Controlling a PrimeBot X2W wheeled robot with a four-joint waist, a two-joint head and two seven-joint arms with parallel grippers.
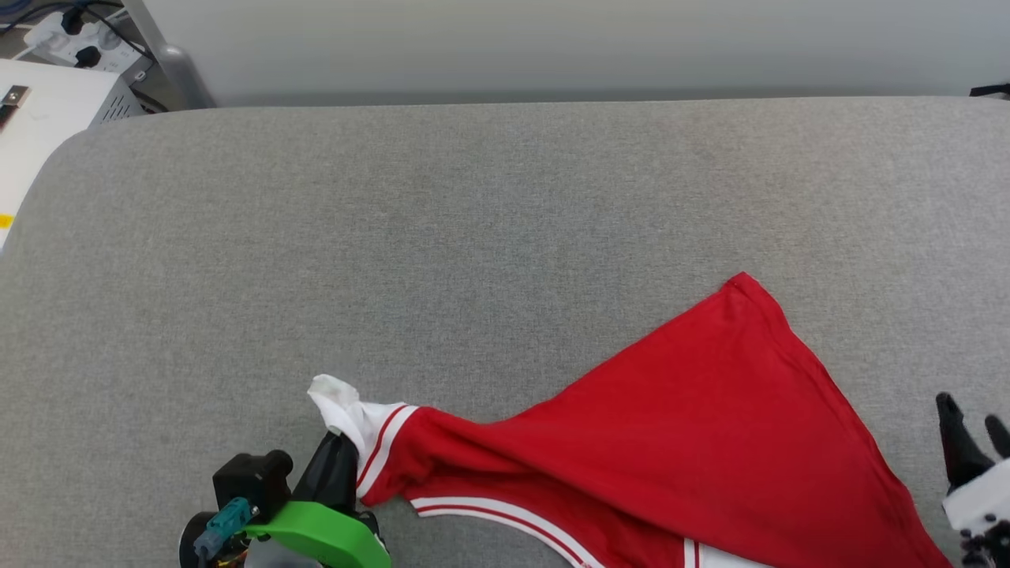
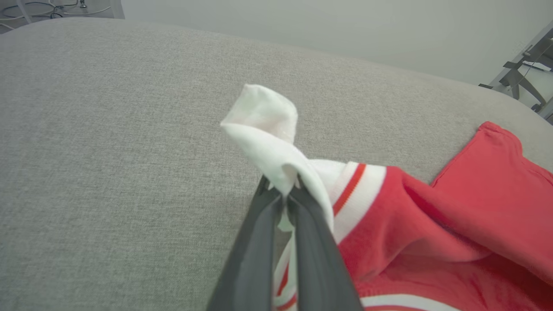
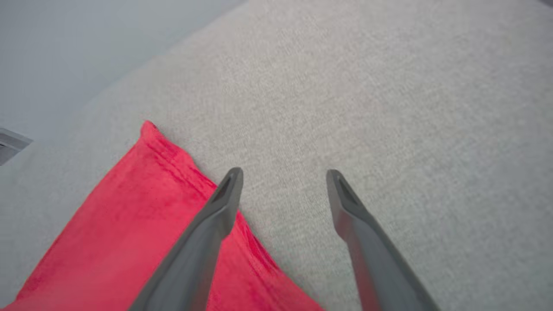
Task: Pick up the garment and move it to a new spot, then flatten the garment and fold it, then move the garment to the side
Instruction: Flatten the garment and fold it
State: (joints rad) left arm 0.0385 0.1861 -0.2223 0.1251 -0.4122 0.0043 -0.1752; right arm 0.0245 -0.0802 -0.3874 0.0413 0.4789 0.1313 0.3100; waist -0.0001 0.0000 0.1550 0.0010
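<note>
Across the head view runs a grey fabric-covered bench (image 1: 473,237) with a rounded far-left corner and a pale wall behind it.

On the near right part of the bench lies the garment (image 1: 694,426), red and plain on the side that faces up. It is spread in a rough triangle. One hemmed corner points toward the far edge, and the lower part runs out of the bottom of the view. A white-and-red striped trim (image 1: 505,517) curves along its near edge.

Off the bench at far left stands a white vented box (image 1: 47,118). Behind it are a white power strip (image 1: 75,43) with black plugs and a grey post (image 1: 170,63).

Left gripper (image 2: 281,188): fingers clenched on the white sleeve (image 2: 263,129). The sleeve is bunched and stands up past the fingertips, with the striped cuff band (image 1: 387,442) just beside it. A green bracket (image 1: 316,536) sits on that wrist.

Right gripper (image 3: 285,173): fingers spread wide with nothing between them, at the garment's right edge. One finger overlaps the red hem in its wrist view and the other is over bare bench. They do not touch the cloth.
</note>
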